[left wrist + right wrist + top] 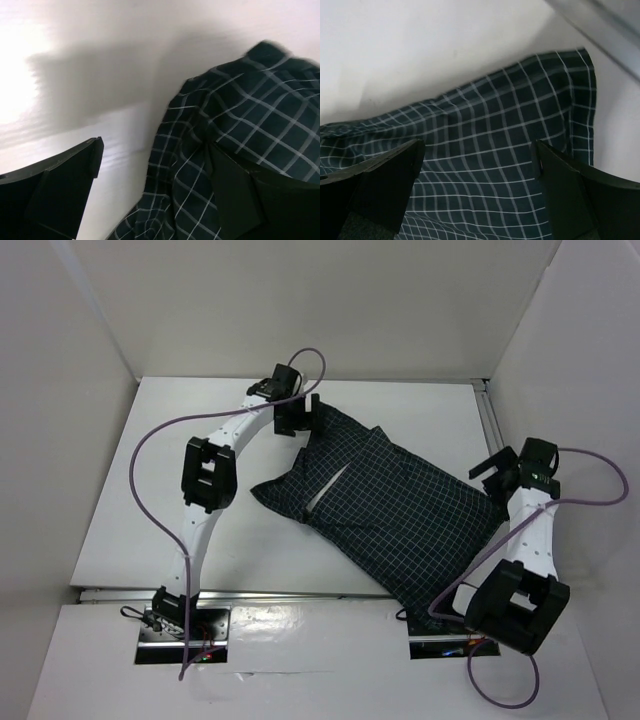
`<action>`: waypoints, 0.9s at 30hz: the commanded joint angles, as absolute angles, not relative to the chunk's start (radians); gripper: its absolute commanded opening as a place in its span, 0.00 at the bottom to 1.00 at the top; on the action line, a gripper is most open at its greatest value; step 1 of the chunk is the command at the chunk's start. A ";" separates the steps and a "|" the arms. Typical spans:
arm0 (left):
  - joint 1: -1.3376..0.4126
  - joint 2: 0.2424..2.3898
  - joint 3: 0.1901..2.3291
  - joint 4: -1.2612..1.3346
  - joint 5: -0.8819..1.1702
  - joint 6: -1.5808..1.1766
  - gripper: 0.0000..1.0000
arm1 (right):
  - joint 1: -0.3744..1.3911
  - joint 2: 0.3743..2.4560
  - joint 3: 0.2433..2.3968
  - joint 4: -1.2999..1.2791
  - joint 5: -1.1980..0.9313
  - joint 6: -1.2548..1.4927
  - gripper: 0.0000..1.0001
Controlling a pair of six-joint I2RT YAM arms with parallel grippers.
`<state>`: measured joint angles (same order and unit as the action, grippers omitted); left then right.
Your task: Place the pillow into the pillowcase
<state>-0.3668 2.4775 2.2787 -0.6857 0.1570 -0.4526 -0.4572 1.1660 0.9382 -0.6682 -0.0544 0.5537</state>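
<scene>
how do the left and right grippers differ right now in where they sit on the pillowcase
The left gripper is at the far corner of the pillowcase, its arm stretched up the table. The right gripper is at the right-hand edge, its arm reaching partway up the table. In the left wrist view, one finger is over bare table and the other over cloth. In the right wrist view, cloth lies under both. Both grippers are open and hold nothing.

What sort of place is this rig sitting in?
Probably a lab test cell: white panel walls box in a white table, with the left arm and right arm bolted at its near edge. A checked pillowcase lies on it.
</scene>
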 commanded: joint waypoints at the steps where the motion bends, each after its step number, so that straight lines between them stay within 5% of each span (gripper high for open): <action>1: -0.382 2.473 2.362 -0.574 0.311 -0.459 1.00 | -0.569 1.129 0.861 -0.615 -0.185 0.581 1.00; 15: -0.409 2.591 2.338 -0.319 0.489 -0.561 0.99 | -0.683 1.287 0.748 -0.308 -0.393 0.554 1.00; 16: -0.410 2.603 2.338 -0.299 0.514 -0.574 0.88 | -0.672 1.299 0.749 -0.296 -0.393 0.554 1.00; 17: -0.410 2.603 2.329 -0.285 0.552 -0.574 0.65 | -0.640 1.299 0.749 -0.296 -0.393 0.554 1.00; 18: -0.419 2.603 2.329 -0.273 0.564 -0.574 0.01 | -0.612 1.299 0.749 -0.323 -0.356 0.554 1.00; 22: -0.430 2.531 2.255 -0.255 0.555 -0.545 0.00 | -0.431 1.322 0.836 -0.495 -0.024 0.552 1.00; 27: -0.396 2.323 1.964 -0.154 0.470 -0.534 0.00 | -0.261 1.322 0.850 -0.473 -0.096 0.580 0.92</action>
<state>-0.4084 2.4573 2.0640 -0.2142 0.4770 -0.5514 -0.3519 1.3190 0.8097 -0.4587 -0.0536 0.5407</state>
